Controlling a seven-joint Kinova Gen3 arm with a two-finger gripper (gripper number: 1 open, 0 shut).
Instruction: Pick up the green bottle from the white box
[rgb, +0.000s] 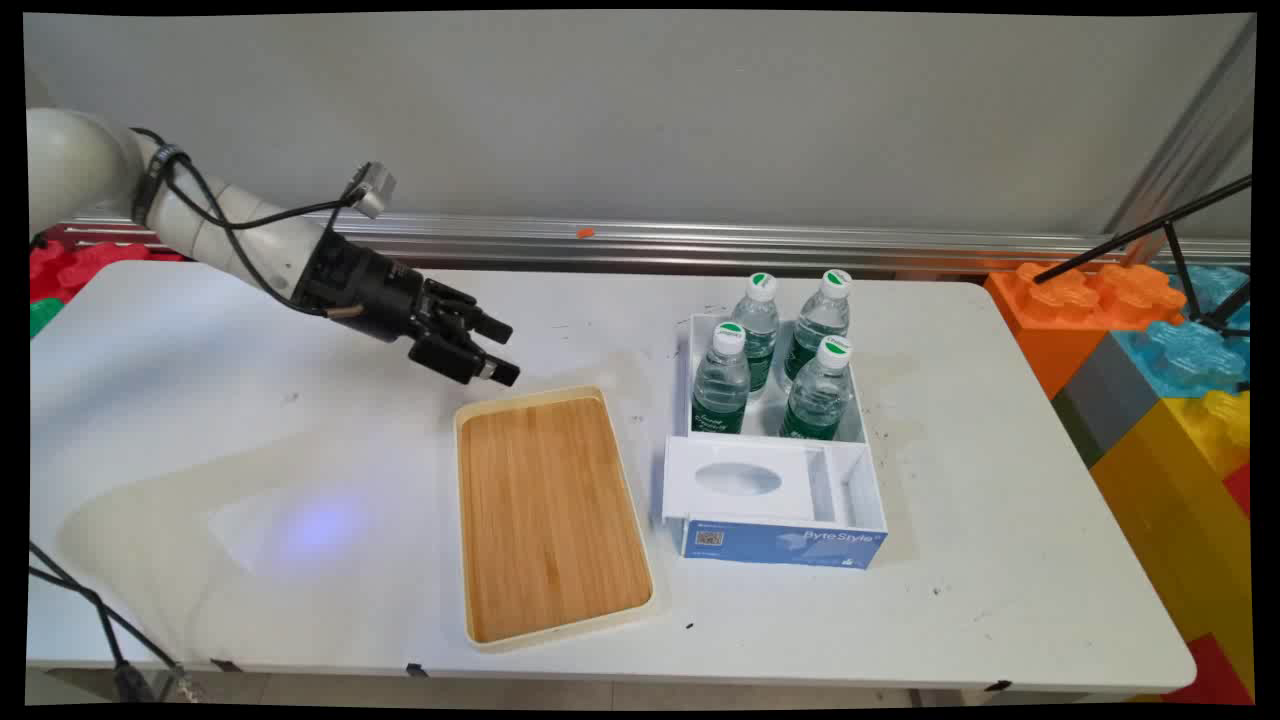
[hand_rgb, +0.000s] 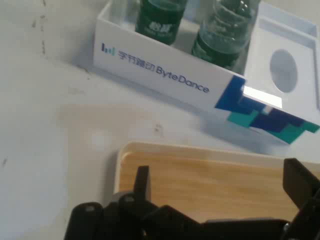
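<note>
the white arm's black two-finger gripper (rgb: 497, 350) hangs above the table's far-left-of-centre area, just over the far left corner of the tray. its two fingers stand spread apart with nothing between them; in the hand view one fingertip (hand_rgb: 142, 181) shows at left and the other at the right edge, with bare tray wood between.

nearest to it: a rectangular bamboo-topped tray with a cream rim (rgb: 549, 512), lying flat near the table's centre, long side running near to far. nothing lies on it. judgement: stiff, flat, fairly light; the smooth top gives no purchase, so the raised rim is the only place a pinch could bite.

right of the tray, just beside it but not touching as far as i can tell: a white open box with a blue printed side (rgb: 776, 472). its far compartment holds four clear plastic water bottles with white caps (rgb: 783, 359), upright, two by two, close together. the near part carries a white insert with an oval opening.

judgement on the bottles: filled, so moderately heavy; walls thin and smooth, likely to give under a hard squeeze and slip at the label. the neck below the cap or the upper body looks the firmest hold, with little room between neighbours.

the white table (rgb: 250, 420) bears faint stains.
</note>
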